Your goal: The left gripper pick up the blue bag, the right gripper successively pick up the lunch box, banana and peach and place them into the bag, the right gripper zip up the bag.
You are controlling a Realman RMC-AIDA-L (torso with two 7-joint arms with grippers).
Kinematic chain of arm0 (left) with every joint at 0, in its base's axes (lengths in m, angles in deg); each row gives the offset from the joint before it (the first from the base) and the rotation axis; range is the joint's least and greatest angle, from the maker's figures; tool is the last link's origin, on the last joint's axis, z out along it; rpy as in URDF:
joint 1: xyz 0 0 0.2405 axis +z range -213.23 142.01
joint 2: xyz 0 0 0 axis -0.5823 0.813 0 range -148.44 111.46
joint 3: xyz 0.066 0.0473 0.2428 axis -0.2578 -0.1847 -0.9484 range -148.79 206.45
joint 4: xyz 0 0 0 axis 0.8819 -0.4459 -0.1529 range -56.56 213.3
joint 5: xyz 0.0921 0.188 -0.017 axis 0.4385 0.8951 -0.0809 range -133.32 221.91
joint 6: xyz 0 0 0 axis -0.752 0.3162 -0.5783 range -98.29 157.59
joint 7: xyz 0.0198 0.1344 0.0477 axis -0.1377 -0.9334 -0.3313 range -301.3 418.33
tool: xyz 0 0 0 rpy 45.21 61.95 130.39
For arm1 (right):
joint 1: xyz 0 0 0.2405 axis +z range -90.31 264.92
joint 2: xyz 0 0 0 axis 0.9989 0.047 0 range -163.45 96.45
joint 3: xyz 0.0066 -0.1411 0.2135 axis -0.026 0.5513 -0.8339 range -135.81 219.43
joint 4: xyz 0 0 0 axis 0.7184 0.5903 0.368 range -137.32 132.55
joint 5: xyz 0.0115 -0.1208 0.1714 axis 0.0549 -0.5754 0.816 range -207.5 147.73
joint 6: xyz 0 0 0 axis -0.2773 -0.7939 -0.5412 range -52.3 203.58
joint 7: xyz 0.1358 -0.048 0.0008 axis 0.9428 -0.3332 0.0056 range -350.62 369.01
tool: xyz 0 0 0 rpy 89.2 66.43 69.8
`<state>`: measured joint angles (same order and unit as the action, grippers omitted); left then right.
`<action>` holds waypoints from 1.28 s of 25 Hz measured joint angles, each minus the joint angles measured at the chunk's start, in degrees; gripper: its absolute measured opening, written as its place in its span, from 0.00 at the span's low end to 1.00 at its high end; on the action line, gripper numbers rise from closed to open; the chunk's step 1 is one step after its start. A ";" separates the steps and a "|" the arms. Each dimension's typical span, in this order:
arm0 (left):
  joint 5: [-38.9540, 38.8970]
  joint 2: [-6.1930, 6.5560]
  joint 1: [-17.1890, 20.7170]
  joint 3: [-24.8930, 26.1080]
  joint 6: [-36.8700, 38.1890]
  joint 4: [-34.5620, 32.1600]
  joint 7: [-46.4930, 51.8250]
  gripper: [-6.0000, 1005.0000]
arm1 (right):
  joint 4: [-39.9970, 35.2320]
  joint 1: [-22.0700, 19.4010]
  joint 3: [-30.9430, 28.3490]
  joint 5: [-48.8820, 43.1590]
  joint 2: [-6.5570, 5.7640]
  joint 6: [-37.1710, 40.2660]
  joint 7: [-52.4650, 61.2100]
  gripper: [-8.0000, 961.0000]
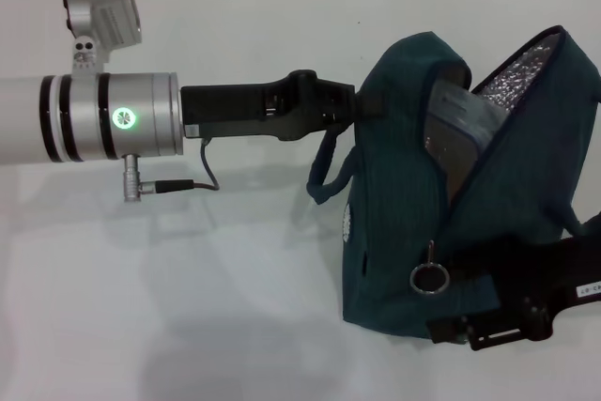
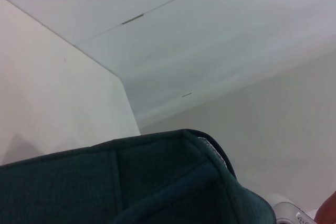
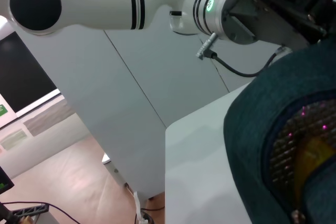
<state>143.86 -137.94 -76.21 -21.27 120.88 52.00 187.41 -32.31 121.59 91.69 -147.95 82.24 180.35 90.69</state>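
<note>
The blue bag point(image 1: 413, 204) stands at the right of the white table, its mouth open and the silver foil lining point(image 1: 526, 77) showing. My left gripper point(image 1: 355, 105) reaches in from the left and is shut on the bag's top edge, holding it up. The lunch box point(image 1: 462, 129) lies inside the opening. In the right wrist view, a yellow-orange shape that looks like the banana point(image 3: 312, 156) shows inside the lining. The peach is hidden. The zipper's ring pull point(image 1: 430, 277) hangs free at the bag's front. My right gripper point(image 1: 498, 321) sits low beside the bag's near side.
The white table point(image 1: 188, 288) spreads left and in front of the bag. A loose bag handle point(image 1: 324, 176) hangs under the left gripper. The left arm point(image 3: 131, 9) crosses above the bag point(image 3: 283, 108) in the right wrist view. The bag's rim point(image 2: 157, 182) fills the bottom of the left wrist view.
</note>
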 joint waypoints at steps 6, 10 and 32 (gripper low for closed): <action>0.00 0.00 0.02 0.00 0.08 0.00 -0.25 0.07 | 1.71 0.42 0.03 1.13 0.21 -3.67 -1.11 0.62; 0.00 0.06 0.05 0.00 0.10 0.00 -0.29 0.07 | 1.83 -0.16 -0.01 2.96 0.10 -5.00 -1.65 0.57; 0.01 0.13 0.10 0.01 0.19 0.01 -0.58 0.07 | -1.43 -6.04 -1.11 6.37 -0.90 -3.56 -0.17 0.02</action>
<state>143.87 -137.80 -76.12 -21.26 121.07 52.00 186.83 -33.73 115.55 90.58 -141.58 81.34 176.80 90.52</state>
